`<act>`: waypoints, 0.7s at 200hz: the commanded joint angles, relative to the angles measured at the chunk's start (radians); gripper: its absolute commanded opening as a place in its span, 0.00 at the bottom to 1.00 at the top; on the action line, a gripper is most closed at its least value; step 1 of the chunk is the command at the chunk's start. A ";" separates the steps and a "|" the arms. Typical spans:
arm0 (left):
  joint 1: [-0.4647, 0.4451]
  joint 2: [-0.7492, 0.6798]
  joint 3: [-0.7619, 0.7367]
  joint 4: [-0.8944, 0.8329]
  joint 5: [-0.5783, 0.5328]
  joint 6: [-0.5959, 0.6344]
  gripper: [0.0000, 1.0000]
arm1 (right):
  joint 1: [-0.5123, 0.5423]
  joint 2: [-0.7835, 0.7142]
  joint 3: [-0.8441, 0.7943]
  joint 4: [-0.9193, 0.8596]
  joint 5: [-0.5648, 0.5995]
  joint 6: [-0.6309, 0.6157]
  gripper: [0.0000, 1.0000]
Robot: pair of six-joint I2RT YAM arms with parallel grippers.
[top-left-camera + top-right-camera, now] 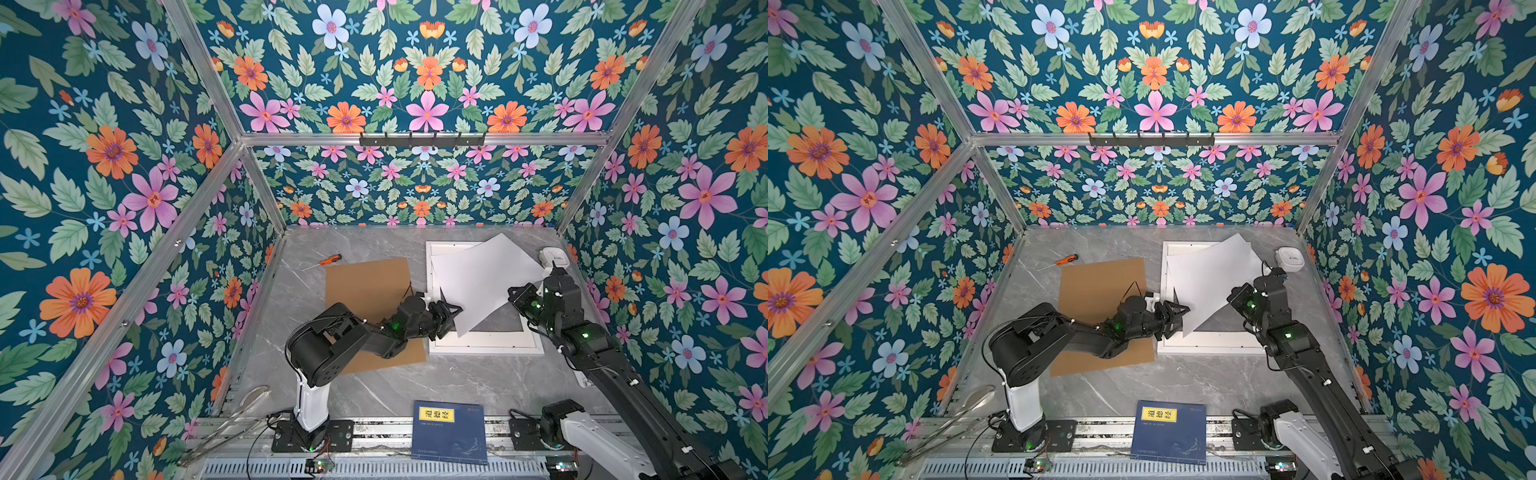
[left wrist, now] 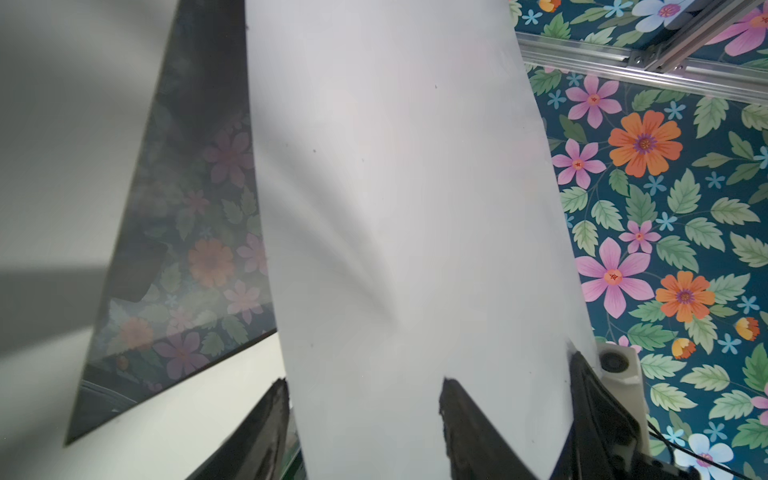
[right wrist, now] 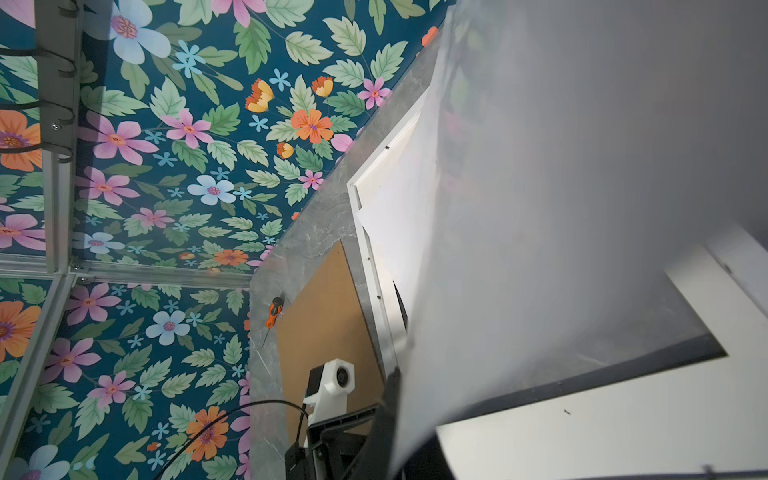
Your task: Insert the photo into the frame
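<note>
The photo [image 1: 482,278] hangs tilted over the frame [image 1: 486,350], with its plain white back up and turned askew to the rails. Its far corner reaches past the far rail. The frame lies flat on the right half of the desk [image 1: 415,382], just beside a brown board [image 1: 365,282]. The right tool [image 1: 514,294] is pressed together on the photo's right edge. The left tool [image 1: 453,320] is at the photo's near corner with its jaws apart. In the left wrist view the sheet shows between the fingers [image 2: 266,419].
</note>
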 commanded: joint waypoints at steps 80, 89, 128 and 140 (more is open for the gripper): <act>-0.009 0.056 0.089 0.035 -0.016 0.001 0.51 | 0.000 -0.044 -0.027 -0.008 -0.001 0.017 0.00; -0.009 0.063 0.098 0.035 -0.015 0.002 0.49 | 0.000 -0.054 -0.036 -0.017 -0.001 0.019 0.00; -0.008 0.040 0.085 -0.012 -0.025 0.046 0.30 | 0.000 -0.113 -0.074 -0.058 -0.021 0.030 0.00; -0.007 0.031 0.080 -0.038 -0.022 0.065 0.26 | 0.000 -0.127 -0.089 -0.067 -0.045 0.032 0.00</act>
